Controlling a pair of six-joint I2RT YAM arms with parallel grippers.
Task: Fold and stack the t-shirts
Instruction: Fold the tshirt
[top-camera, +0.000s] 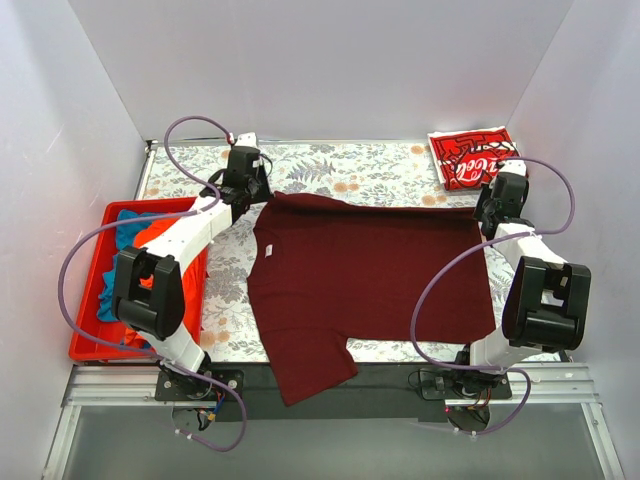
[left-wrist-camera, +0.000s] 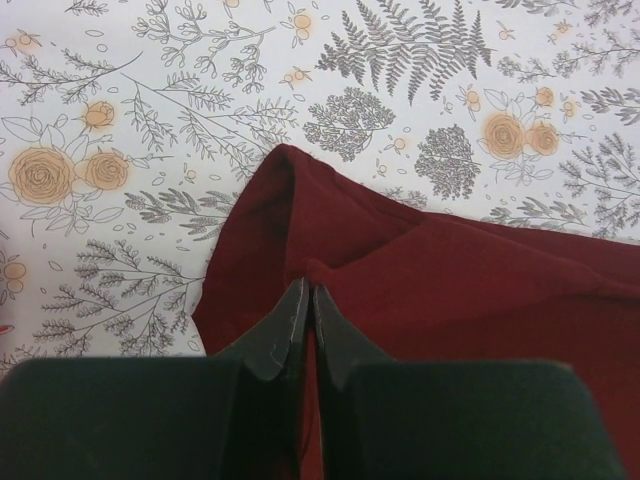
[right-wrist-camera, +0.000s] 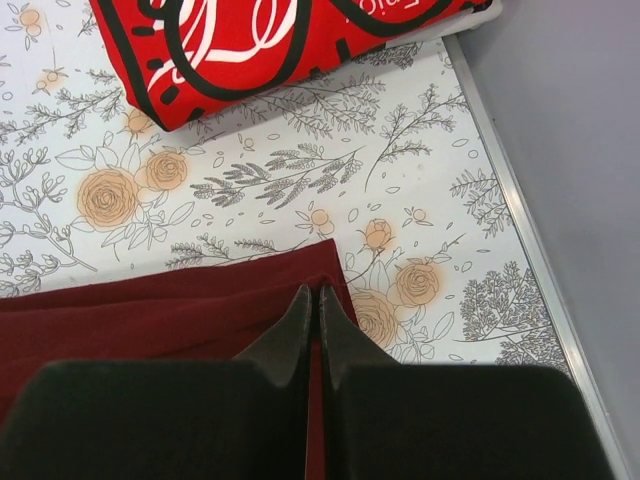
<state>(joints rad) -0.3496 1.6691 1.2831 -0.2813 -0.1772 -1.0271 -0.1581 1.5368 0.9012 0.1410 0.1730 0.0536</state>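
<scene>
A dark maroon t-shirt (top-camera: 370, 275) lies spread on the flowered table, one sleeve hanging over the near edge. My left gripper (top-camera: 255, 190) is shut on its far left corner, pinching a raised fold of the maroon shirt (left-wrist-camera: 420, 280) between the fingertips (left-wrist-camera: 295, 310). My right gripper (top-camera: 490, 222) is shut on the far right corner of the maroon shirt (right-wrist-camera: 180, 310). A folded red Coca-Cola t-shirt (top-camera: 472, 156) lies at the far right corner and shows in the right wrist view (right-wrist-camera: 270, 45). Orange (top-camera: 172, 262) and blue (top-camera: 124, 230) shirts lie in the bin.
A red plastic bin (top-camera: 90, 335) stands at the table's left side under my left arm. White walls close in the back and both sides. A metal rail (right-wrist-camera: 520, 210) runs along the table's right edge.
</scene>
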